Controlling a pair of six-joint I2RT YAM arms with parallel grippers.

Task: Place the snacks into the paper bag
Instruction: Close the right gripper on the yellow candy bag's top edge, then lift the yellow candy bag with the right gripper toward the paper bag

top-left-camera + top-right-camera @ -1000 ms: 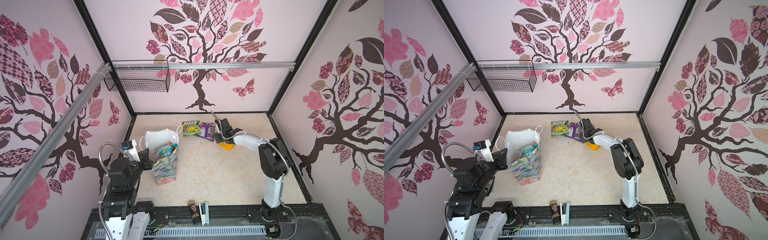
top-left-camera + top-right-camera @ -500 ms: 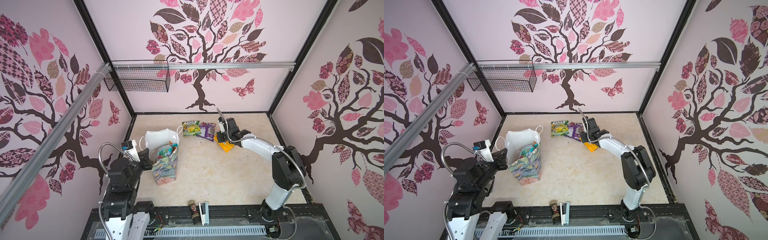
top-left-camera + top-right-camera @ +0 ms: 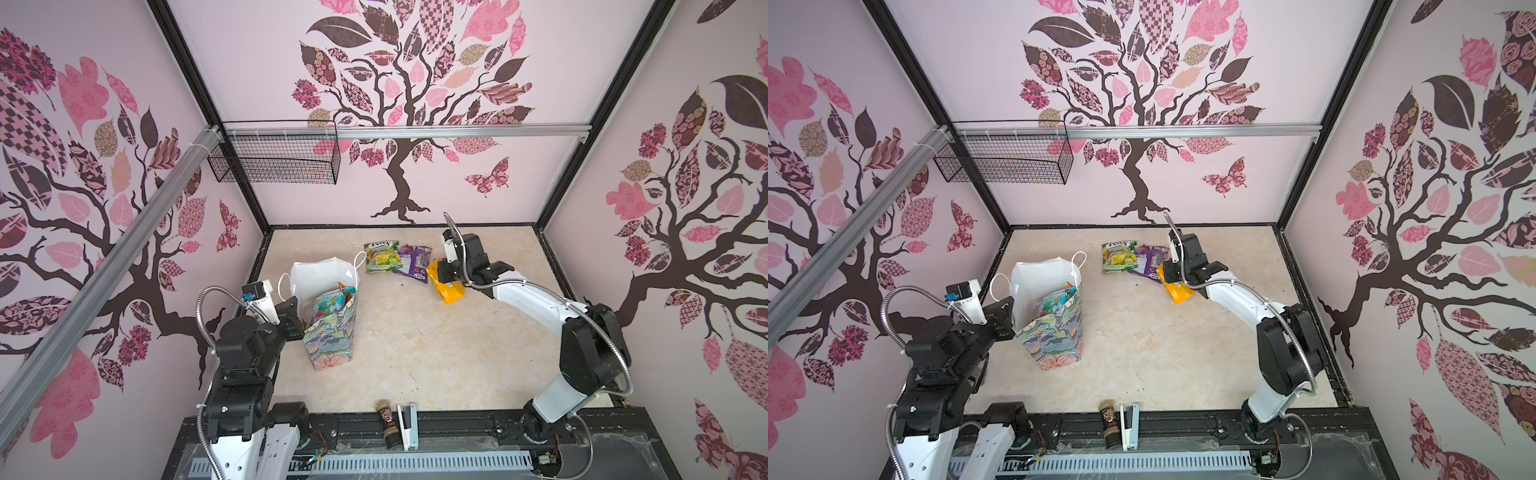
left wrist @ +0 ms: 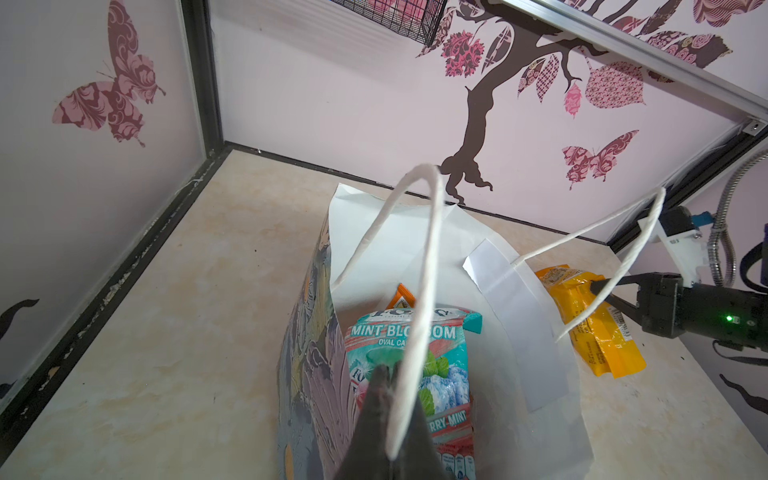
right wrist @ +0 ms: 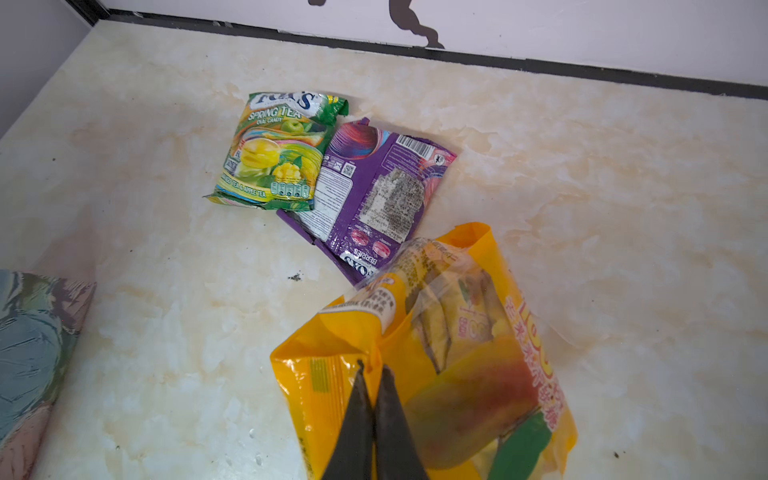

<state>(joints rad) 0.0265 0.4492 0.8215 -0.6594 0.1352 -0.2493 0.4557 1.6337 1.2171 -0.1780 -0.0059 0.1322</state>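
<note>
You have the paper bag [image 3: 328,332] standing left of centre, with the left gripper [image 3: 296,320] pinching its left rim. The Mint Blossom packet [image 4: 409,365] stands inside it. Behind and to the right of the bag, near the back wall, the Spring Tea packet [image 3: 382,257] lies flat, and the Berries packet [image 3: 413,262] touches its right side. Just right of that, the right gripper [image 3: 445,276] holds a third packet [image 3: 449,291] by one end. At your front edge, the jar [image 3: 385,419] sits just left of the stapler [image 3: 407,424]. The wire basket [image 3: 274,160] hangs high on the back wall, to the left.
</note>
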